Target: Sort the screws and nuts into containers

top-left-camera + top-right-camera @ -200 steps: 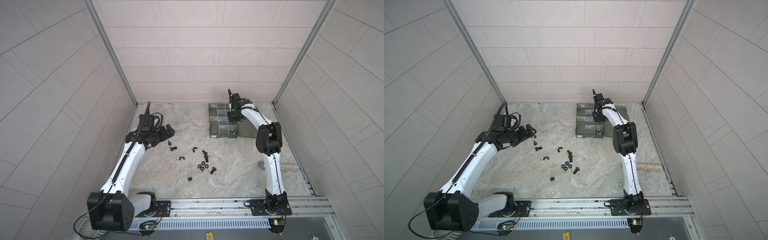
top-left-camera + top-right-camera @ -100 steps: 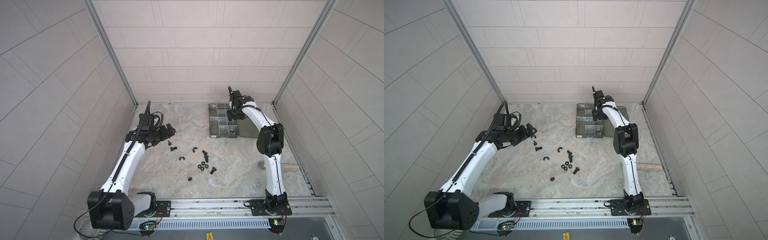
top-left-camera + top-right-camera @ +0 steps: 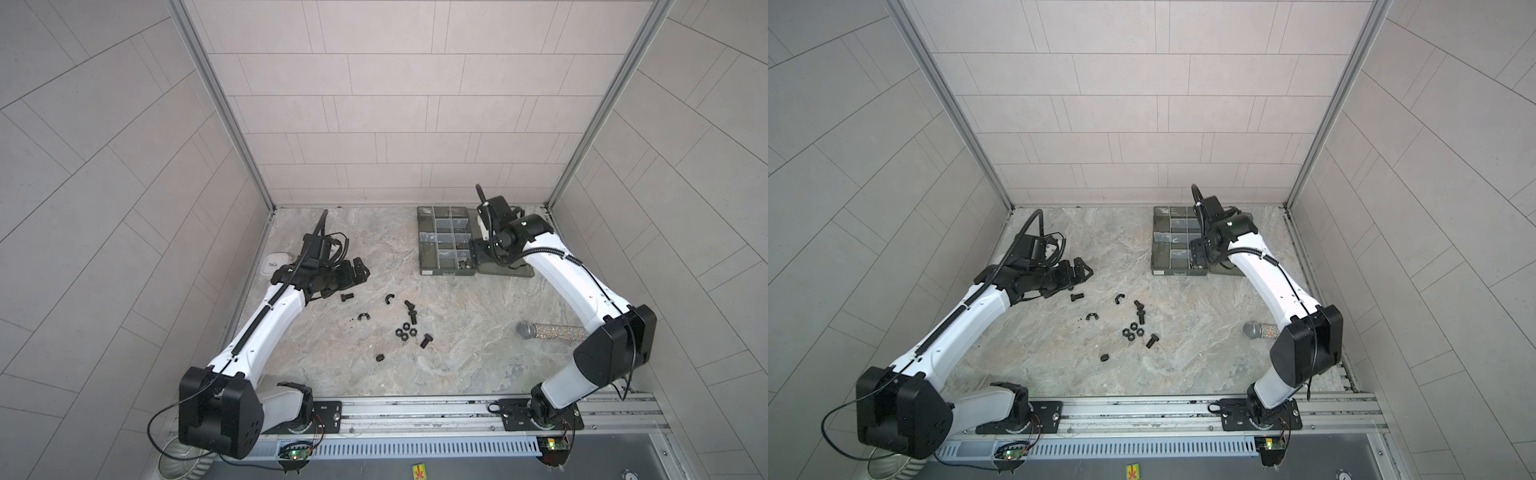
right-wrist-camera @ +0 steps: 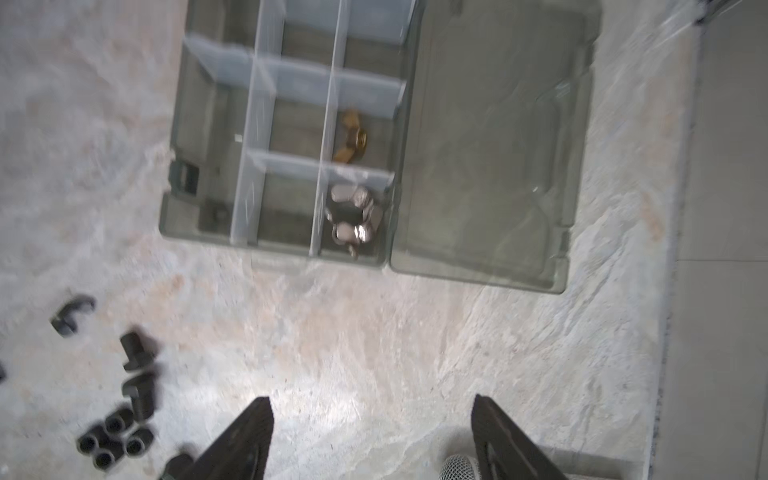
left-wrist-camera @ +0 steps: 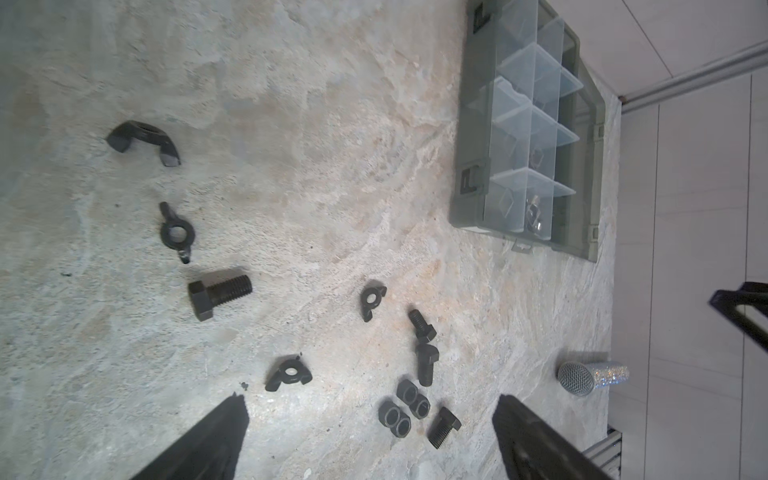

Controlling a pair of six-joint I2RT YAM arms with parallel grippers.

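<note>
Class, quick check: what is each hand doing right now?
Left hand: open, holding nothing.
Right hand: open, holding nothing.

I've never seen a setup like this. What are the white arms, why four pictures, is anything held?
The white left arm and right arm are robots standing on a rail beside a stone-look table. Two pictures look down from above, nearly alike; two come from a camera on each arm's wrist, looking past its jaws. Black screws and nuts lie loose on the table. An open organizer box holds silver wing nuts and brass pieces. A glittery microphone lies aside. Both pairs of jaws stand open, holding nothing.
</note>
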